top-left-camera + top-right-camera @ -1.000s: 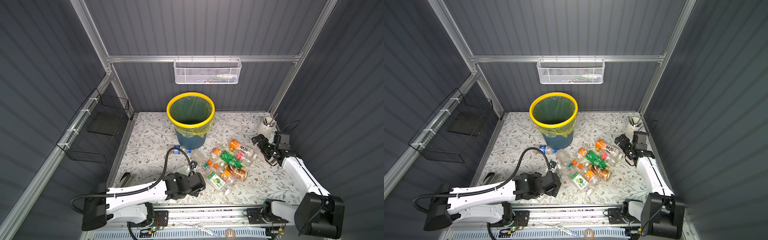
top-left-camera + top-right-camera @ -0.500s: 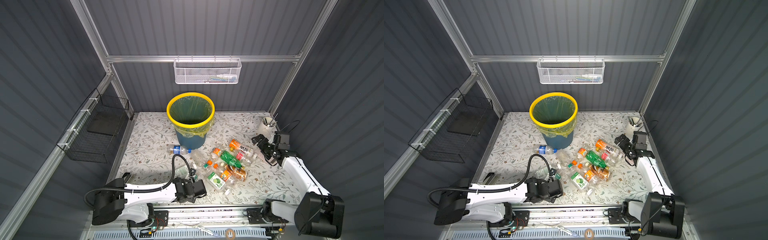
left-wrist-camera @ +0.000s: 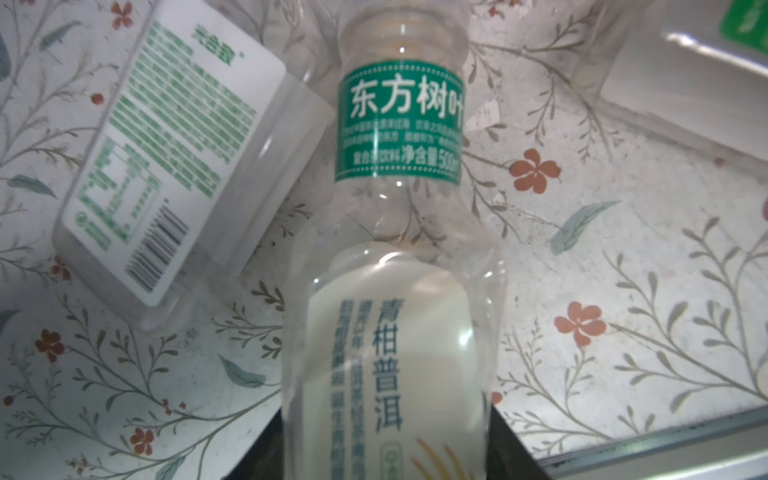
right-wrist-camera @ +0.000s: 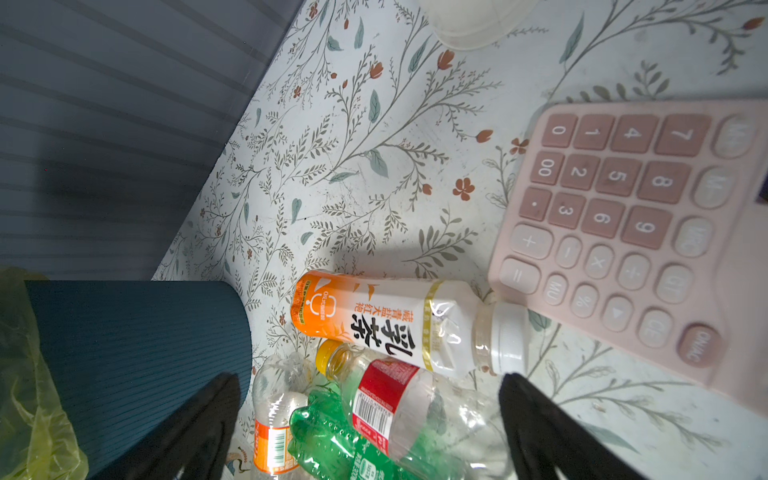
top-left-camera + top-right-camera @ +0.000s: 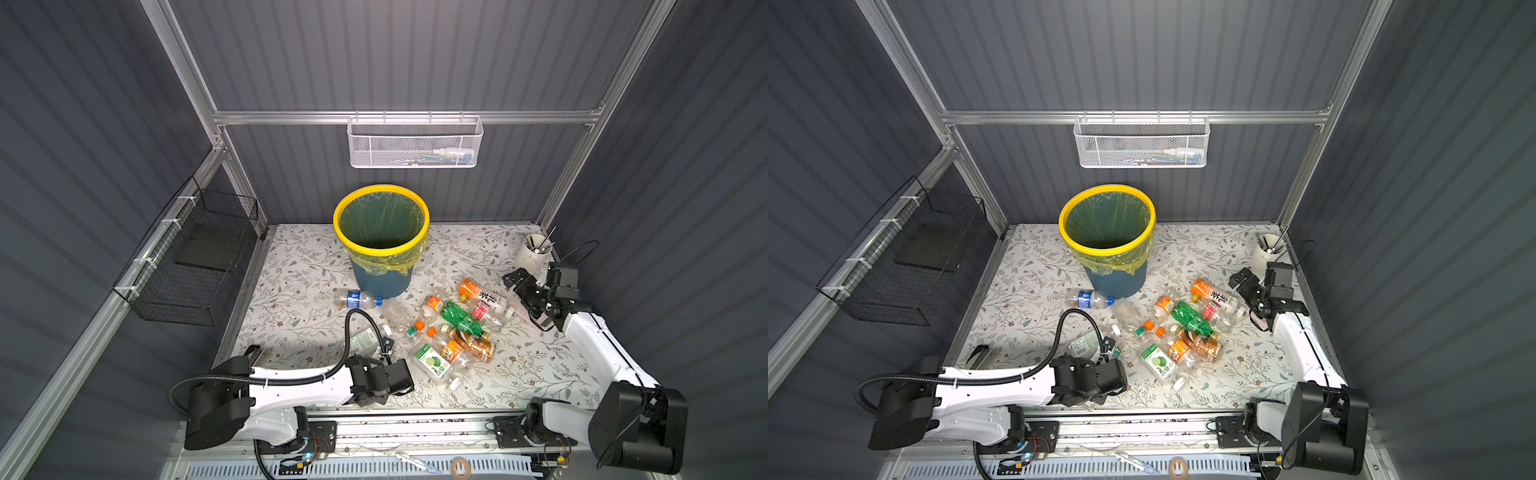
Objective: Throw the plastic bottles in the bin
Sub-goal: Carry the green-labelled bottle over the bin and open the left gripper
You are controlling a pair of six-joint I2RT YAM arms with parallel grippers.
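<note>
Pickup seems done: left gripper (image 3: 386,453) pinches a green-labelled clear bottle (image 3: 395,291); right gripper (image 4: 374,432) hangs spread to the right of the bottle pile (image 5: 459,318). Next it needs lifting over the rim of the bin (image 5: 380,248).

You have the bin (image 5: 382,284) at the back middle of the desk (image 5: 299,324), below the mesh basket (image 5: 415,145) on the rear wall. The wire basket (image 5: 187,266) hangs on the left wall. The bottles (image 5: 457,328) lie heaped in front of the bin and to its right, with a stray bottle (image 5: 357,299) at its foot. The cup (image 5: 534,253) sits in the far right corner, and the right gripper (image 5: 524,289) is between it and the heap. The left gripper (image 5: 376,390) is at the near edge, left of the heap, clamped on the held bottle (image 3: 395,332).
</note>
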